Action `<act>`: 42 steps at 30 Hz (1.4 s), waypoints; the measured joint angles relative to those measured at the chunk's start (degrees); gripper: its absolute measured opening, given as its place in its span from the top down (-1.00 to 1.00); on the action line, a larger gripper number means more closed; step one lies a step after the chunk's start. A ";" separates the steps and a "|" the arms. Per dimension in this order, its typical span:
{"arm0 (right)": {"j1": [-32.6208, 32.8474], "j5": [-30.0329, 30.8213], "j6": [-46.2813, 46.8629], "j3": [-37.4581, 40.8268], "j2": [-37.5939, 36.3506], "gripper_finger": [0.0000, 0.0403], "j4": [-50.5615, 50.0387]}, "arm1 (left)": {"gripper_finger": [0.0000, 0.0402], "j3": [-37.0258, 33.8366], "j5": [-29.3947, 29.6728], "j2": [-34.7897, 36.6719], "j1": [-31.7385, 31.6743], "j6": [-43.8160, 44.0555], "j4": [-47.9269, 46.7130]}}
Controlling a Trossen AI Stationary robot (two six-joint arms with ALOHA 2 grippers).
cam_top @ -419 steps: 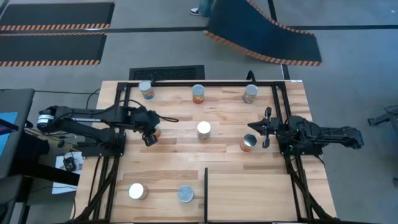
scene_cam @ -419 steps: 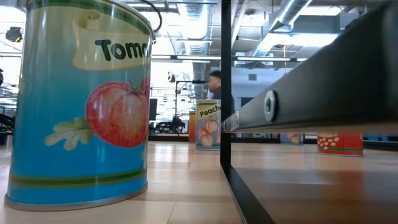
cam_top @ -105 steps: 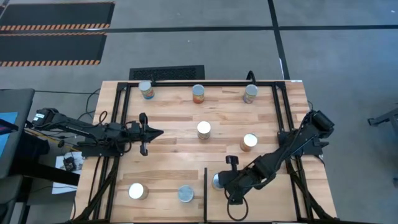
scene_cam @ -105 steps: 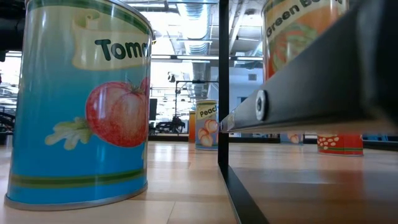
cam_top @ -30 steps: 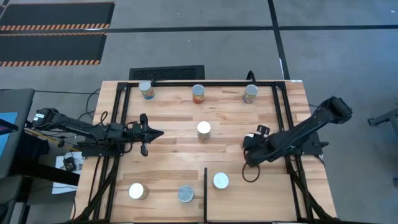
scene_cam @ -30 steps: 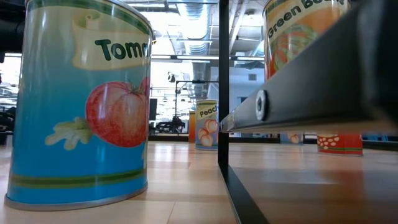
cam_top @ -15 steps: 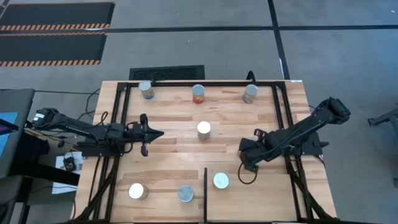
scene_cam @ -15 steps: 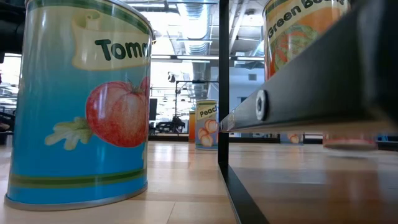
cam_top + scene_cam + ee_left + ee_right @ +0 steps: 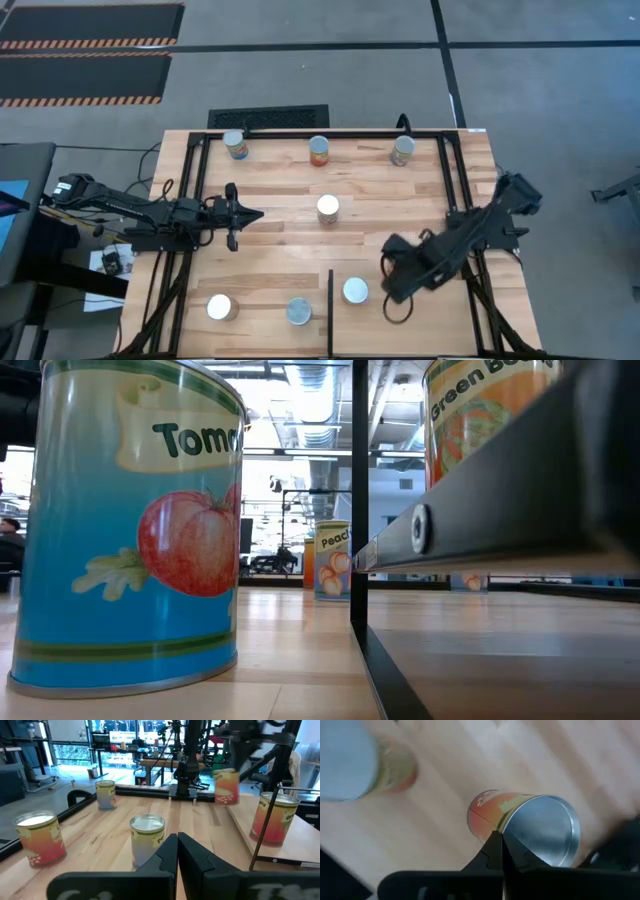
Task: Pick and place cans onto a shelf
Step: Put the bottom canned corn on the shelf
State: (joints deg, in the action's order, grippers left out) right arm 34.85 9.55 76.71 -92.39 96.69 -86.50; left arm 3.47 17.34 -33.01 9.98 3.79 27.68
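Orange-labelled tin can with a silver top (image 9: 540,832) hangs off the wood, pinched in the right gripper (image 9: 397,270); carry step, I judge; next, lower it upright onto the butcher-block shelf (image 9: 440,320) beside the silver-topped can (image 9: 355,291); left gripper (image 9: 240,213) waits, fingers pressed together.

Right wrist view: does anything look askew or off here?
Yes: the can at the right claw hangs tilted, pinched at its edge by the shut fingertips rather than seated between them, which looks shaky. The other cans stand upright; the left claw waits over the table's left side.
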 joint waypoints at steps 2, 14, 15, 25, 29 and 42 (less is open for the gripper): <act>0.90 -1.01 3.93 -4.49 4.02 0.99 -1.22 | 1.00 -0.01 0.00 0.01 0.00 0.13 0.02; 0.63 -3.75 14.46 -18.63 17.08 0.98 -3.35 | 1.00 -0.01 0.00 0.00 0.00 0.55 0.00; 0.46 -3.83 15.43 -18.62 17.11 0.97 -3.47 | 1.00 -0.01 0.00 0.00 0.00 0.55 0.00; -1.60 -5.19 17.93 -18.65 17.07 0.95 -2.71 | 1.00 -0.01 0.02 0.00 0.00 0.55 -0.11; -1.88 -6.62 18.42 -18.65 17.07 0.95 -1.89 | 1.00 -0.01 0.01 0.00 0.00 0.70 -0.44; -2.52 -7.92 20.54 -18.65 17.07 0.85 -1.22 | 1.00 -0.01 0.02 0.02 0.00 1.68 -1.57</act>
State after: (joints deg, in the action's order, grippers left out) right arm 32.33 1.63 97.25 -111.04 113.75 -87.72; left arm 3.46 17.37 -32.99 9.98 5.48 26.11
